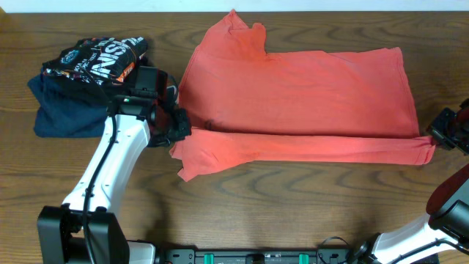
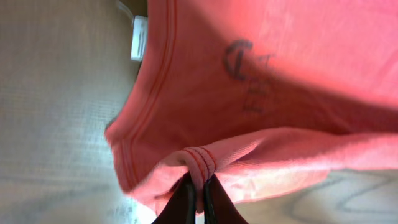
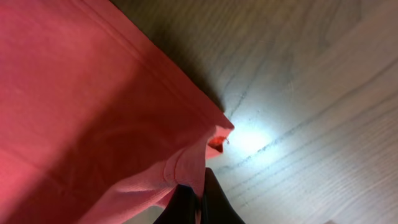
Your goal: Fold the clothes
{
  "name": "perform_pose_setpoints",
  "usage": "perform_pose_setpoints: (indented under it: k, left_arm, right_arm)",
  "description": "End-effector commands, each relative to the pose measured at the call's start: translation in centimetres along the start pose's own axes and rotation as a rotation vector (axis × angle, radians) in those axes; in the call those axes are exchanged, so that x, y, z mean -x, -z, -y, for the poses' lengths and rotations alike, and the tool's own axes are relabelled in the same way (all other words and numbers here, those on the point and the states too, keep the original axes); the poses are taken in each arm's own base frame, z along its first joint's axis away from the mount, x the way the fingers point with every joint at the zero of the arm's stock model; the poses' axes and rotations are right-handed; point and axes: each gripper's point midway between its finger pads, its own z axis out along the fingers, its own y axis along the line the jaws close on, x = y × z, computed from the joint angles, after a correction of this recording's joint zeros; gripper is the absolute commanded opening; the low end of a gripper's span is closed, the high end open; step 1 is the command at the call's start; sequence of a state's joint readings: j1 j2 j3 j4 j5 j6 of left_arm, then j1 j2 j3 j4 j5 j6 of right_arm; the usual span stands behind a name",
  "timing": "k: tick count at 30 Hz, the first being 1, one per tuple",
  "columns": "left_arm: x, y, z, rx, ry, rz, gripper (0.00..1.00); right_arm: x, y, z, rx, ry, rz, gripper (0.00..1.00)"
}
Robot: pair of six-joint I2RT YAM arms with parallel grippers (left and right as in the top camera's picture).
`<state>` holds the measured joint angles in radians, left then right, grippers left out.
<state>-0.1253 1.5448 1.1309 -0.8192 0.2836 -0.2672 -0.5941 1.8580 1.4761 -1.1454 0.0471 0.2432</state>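
On the table, coral T-shirt, faint dark lettering unreadable, white label

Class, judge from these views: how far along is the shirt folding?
Done: the T-shirt lies spread flat, with a narrow strip along its near edge apparently turned over. In hand: the left gripper and right gripper are each shut on one end of that strip. Left: the far sleeve sticks out unfolded, and the shirt is full length.

I saw the coral-red short-sleeved cotton T-shirt lying flat across the counter, its near edge folded over into a long narrow strip, one sleeve pointing away.
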Motion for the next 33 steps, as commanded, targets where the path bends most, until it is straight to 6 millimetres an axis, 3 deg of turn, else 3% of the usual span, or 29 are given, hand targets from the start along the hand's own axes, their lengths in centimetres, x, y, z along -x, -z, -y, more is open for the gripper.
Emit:
perform_pose_setpoints:
  k: [1, 9, 16, 27, 33]
  left_arm:
    - [1.0, -0.5, -0.3, 0.009, 0.033, 0.026, 0.06]
    - [3.5, -0.9, 0.5, -0.024, 0.027, 0.116, 0.06]
    - [4.1, -2.1, 0.4, -0.024, 0.026, 0.115, 0.06]
    - [5.0, -5.6, -0.2, -0.015, 0.032, 0.089, 0.06]
    - [5.3, -5.7, -0.1, -0.019, 0.029, 0.102, 0.07]
  right_arm:
    - [0.2, -0.3, -0.6, 0.005, 0.029, 0.008, 0.01]
    - [2.3, -1.0, -1.9, 0.049, 0.034, 0.079, 0.01]
    - [2.6, -2.4, -3.0, 0.072, 0.055, 0.065, 0.01]
    - [3.3, -3.8, -4.8, 0.08, 0.099, 0.086, 0.01]
    - [3.6, -3.9, -4.9, 0.081, 0.1, 0.093, 0.01]
